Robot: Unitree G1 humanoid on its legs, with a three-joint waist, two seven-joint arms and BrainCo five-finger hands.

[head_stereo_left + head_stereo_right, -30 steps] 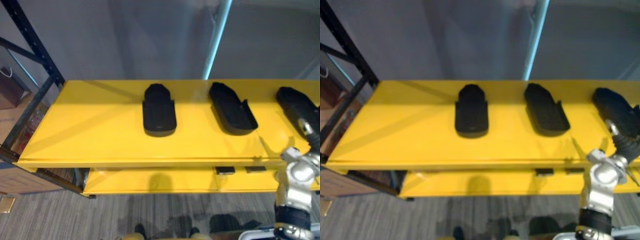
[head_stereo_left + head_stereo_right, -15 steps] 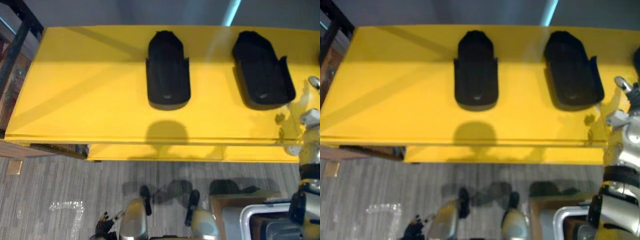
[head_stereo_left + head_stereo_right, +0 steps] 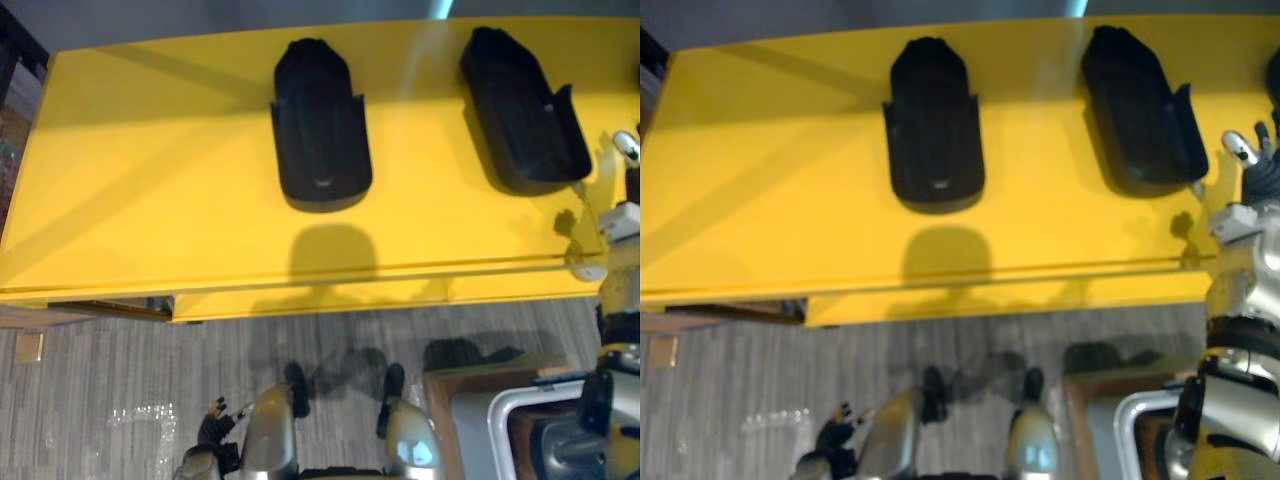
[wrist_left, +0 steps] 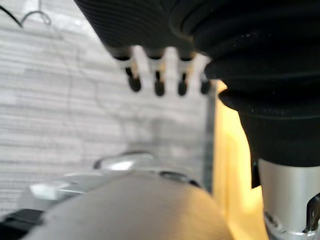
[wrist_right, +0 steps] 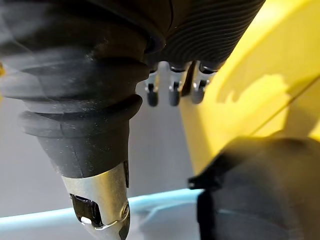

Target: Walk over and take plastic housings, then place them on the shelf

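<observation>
On my feed the yellow shelf [image 3: 150, 200] carries two black plastic housings lying hollow side up and well apart: the left housing [image 3: 320, 125] near the middle of the board, and the middle housing [image 3: 520, 110] turned a little askew towards the right end. The left housing has a small pale mark near its front end, too small for me to read.

My right hand [image 3: 1260, 175] hangs over the right end of the shelf. Its wrist view shows the fingers [image 5: 173, 92] straight and loosely spread, holding nothing. A third housing [image 5: 260, 190] lies on the yellow board close under that hand; I cannot tell whether they touch.

My left hand [image 4: 159, 75] hangs low at my side above the grey striped floor [image 3: 100, 380], fingers straight and slightly apart, with nothing in them.

At the lower right, on the floor in front of the shelf, stands a brown box [image 3: 445, 420] with a pale-rimmed tub [image 3: 497, 415] in it. My right arm covers most of the tub, so I cannot make out its contents.
</observation>
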